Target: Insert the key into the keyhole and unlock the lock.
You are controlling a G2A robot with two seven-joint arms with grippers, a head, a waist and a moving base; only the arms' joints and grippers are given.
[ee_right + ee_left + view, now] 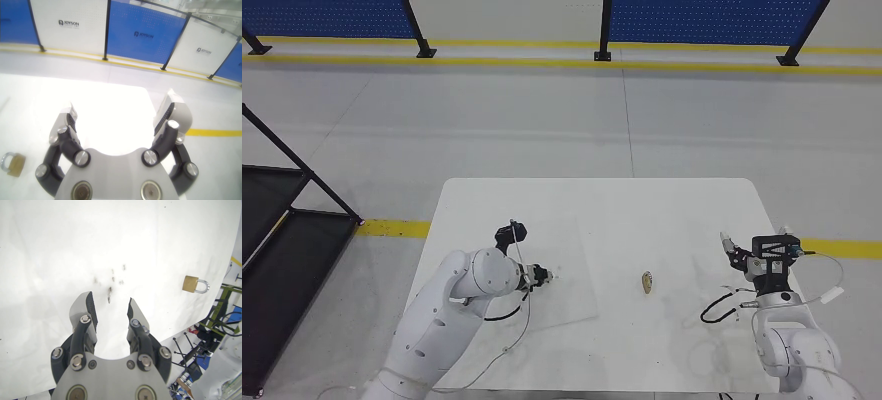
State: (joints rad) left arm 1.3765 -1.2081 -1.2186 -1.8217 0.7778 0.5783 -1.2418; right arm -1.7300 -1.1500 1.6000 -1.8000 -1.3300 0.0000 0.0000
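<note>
While my left hand hung spread over the key, which stood on edge on the table, the lock lay well apart, between it and my right hand, likewise spread and empty. Risk: the thin key offered little hold, so my closing hand might tip it over or nudge it sideways, spoiling the pinch.

Light: bright and even, falling from overhead.
Table: the white top is close to washed out in the top view.
Glare: strongest in the right wrist view, where the table burns pure white ahead of the right gripper.
Shadows: faint, soft-edged.
Distortion: the fence rails bow in the right wrist view, and the table's edge curves in the left wrist view.
</note>
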